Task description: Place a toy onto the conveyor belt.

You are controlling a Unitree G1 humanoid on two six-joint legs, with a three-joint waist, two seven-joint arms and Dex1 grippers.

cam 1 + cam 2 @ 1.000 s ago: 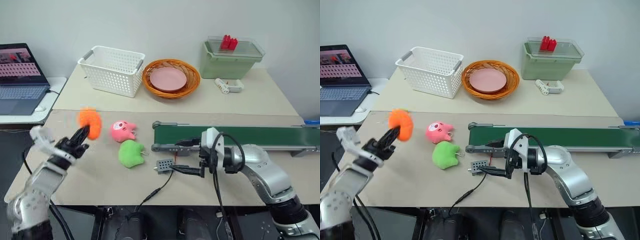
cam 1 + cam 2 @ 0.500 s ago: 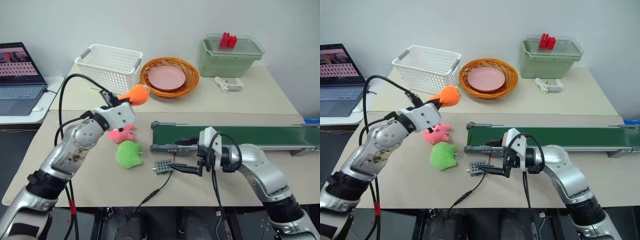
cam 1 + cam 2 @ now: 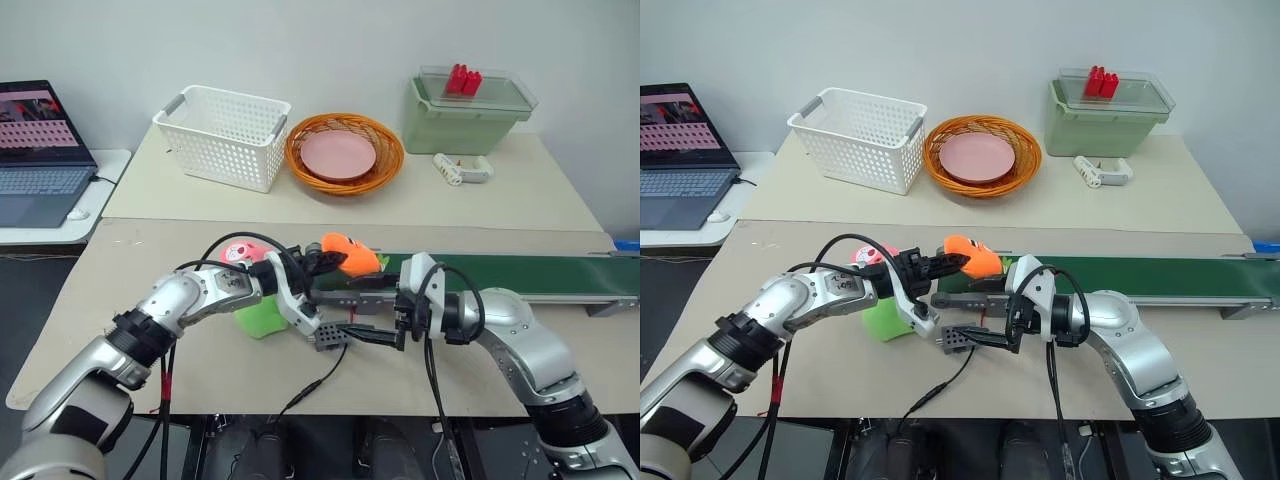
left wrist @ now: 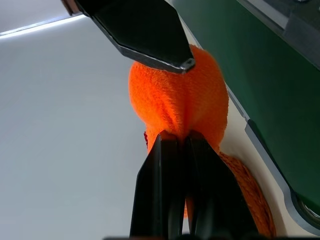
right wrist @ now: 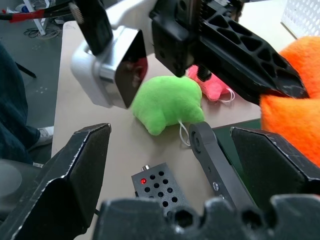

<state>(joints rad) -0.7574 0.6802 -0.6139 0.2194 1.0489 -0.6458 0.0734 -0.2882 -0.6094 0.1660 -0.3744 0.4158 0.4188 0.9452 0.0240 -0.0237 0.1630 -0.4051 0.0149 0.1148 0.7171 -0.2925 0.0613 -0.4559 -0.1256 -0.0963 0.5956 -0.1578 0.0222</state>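
The toy (image 3: 350,254), an orange plush, is held in the air just above the near-left end of the conveyor belt (image 3: 520,273), clamped between the left gripper (image 3: 325,262) fingers, which reach in from its nine o'clock. At the toy's seven o'clock the lime green plush (image 3: 258,317) lies on the table (image 3: 180,370), the pink plush (image 3: 240,252) beyond it. At five o'clock the right gripper (image 3: 368,312) hangs with jaws spread apart, empty, beside a small grey box (image 3: 328,334).

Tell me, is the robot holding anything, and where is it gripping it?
Yes: the left gripper pinches the orange plush toy by one end. The right gripper holds nothing.
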